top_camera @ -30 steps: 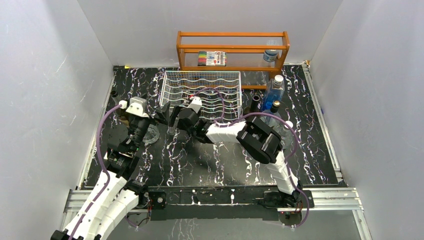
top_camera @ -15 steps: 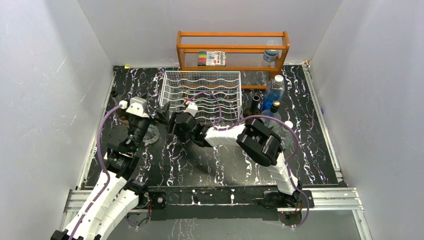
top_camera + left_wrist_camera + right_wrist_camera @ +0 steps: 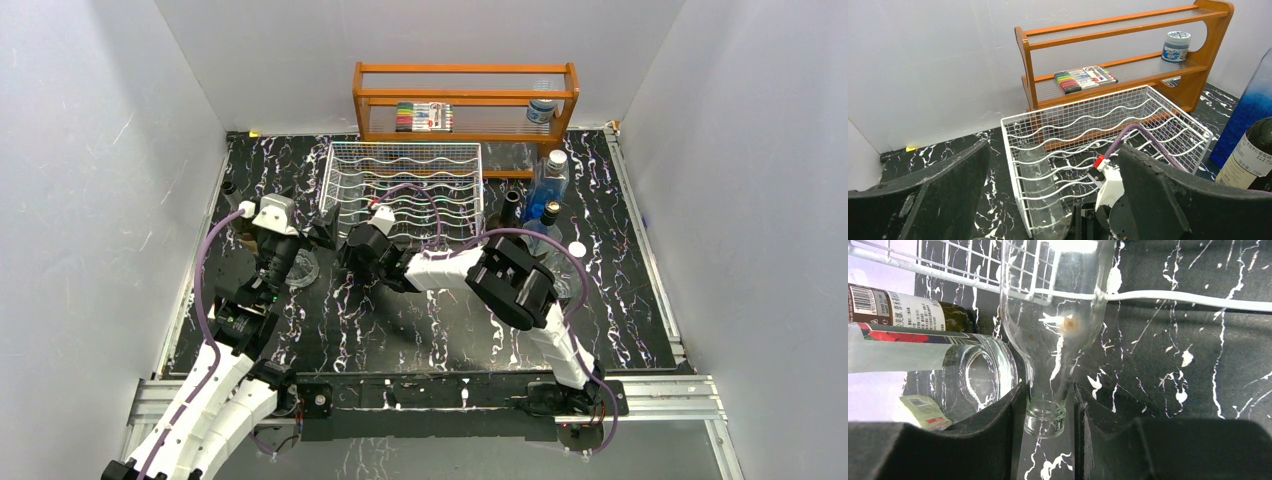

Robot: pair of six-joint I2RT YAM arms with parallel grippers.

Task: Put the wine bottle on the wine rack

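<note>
Nearest, the left claw (image 3: 1054, 155) gapes wide, holding nothing. The right claw (image 3: 1047, 400) is clamped on the neck of the clear glass wine bottle (image 3: 1053, 325), just above the marbled surface (image 3: 1173, 365). The bottle's body already lies in the white wine rack (image 3: 1168, 107), at its left end. This looks like the seating step: next, slide it deeper, then release gently.

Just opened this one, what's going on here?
The right claw is shut on the neck of a clear glass bottle. The bottle lies at the left end of the white wine rack, with its neck poking out of the near side. The left claw hangs wide open by the rack's near left corner, holding nothing.
</note>
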